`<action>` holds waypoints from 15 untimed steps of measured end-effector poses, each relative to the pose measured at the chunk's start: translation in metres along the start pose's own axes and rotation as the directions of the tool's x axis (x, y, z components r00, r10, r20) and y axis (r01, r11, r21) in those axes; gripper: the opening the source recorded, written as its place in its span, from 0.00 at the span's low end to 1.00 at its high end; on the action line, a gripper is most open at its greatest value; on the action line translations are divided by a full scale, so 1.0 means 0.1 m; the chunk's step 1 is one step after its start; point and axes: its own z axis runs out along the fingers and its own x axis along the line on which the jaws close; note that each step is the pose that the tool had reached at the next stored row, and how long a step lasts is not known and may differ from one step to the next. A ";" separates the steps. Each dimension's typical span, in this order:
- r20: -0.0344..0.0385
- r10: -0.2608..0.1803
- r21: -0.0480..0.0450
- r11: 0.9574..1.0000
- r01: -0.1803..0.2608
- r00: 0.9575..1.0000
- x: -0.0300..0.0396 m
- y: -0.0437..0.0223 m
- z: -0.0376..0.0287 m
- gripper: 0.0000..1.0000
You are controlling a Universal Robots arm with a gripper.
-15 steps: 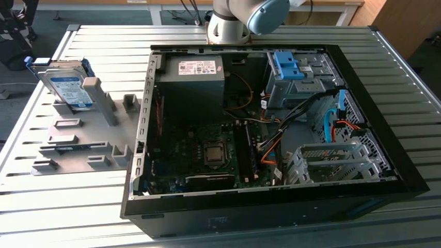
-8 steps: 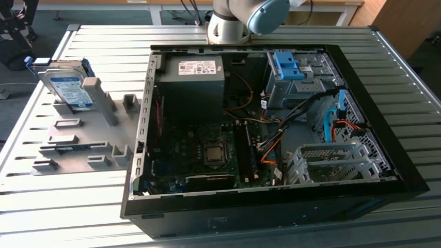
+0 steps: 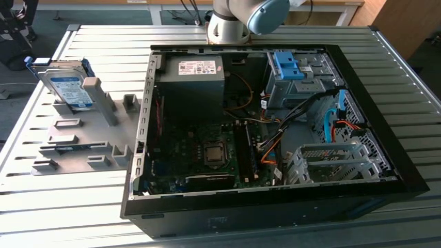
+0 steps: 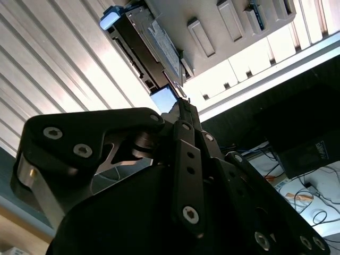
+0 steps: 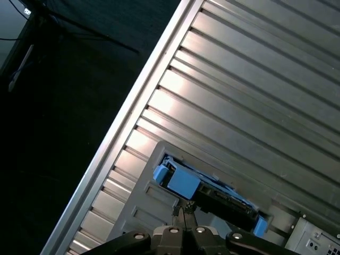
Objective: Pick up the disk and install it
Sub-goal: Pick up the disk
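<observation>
Ribbed aluminium slats form the bench (image 3: 41, 206), which carries an open computer case (image 3: 406, 170) and, toward the exterior view's left, a grey holding fixture (image 3: 82, 139). The disk (image 3: 69, 88) stands on edge in that fixture, leaning against one of its posts, label facing outward and blue rails along its sides. It lies well apart from the case and has not been lifted.

In both wrist views the gripper (image 5: 183, 212) hangs above the disk (image 5: 212, 194), clear of it. Its fingertips (image 4: 183, 102) appear pressed together with nothing between them, so it is clenched and empty. In the first wrist view the tips sit just beside the rail end (image 5: 180, 180) rather than over the middle of the drive.

The step in hand looks like the approach for the pick. Doing it well calls for centring the gripper over the disk's upper edge, not its corner, and turning the wrist until the jaws run parallel to the flat faces. They need to spread wider than the drive's thickness before any descent, or the tips would strike the top edge. A grip on the metal body should hold better than one on the plastic rails, which may flex. The fixture post (image 3: 103, 101) close in front of the disk leaves little room on that side, so a straight, slow vertical line is the safer one.
</observation>
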 end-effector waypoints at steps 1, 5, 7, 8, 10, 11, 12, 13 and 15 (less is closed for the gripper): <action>0.000 -0.001 0.000 1.000 0.001 1.000 0.000 0.000 0.000 0.11; 0.000 -0.006 0.000 1.000 0.006 1.000 0.000 0.000 0.000 0.11; 0.000 -0.010 0.000 1.000 0.010 1.000 0.000 0.000 0.000 0.11; -0.001 -0.013 0.000 1.000 0.013 1.000 0.000 0.000 0.000 0.11; -0.001 -0.020 0.000 1.000 0.020 1.000 0.000 0.000 0.000 0.11; -0.001 -0.025 0.000 1.000 0.025 1.000 0.000 0.000 0.000 0.11; -0.001 -0.030 0.000 1.000 0.030 1.000 0.000 0.000 0.000 0.11; -0.001 -0.034 0.000 0.999 0.034 0.999 0.000 0.000 0.000 0.11; -0.002 -0.042 0.000 0.999 0.042 0.999 0.000 0.000 0.000 0.11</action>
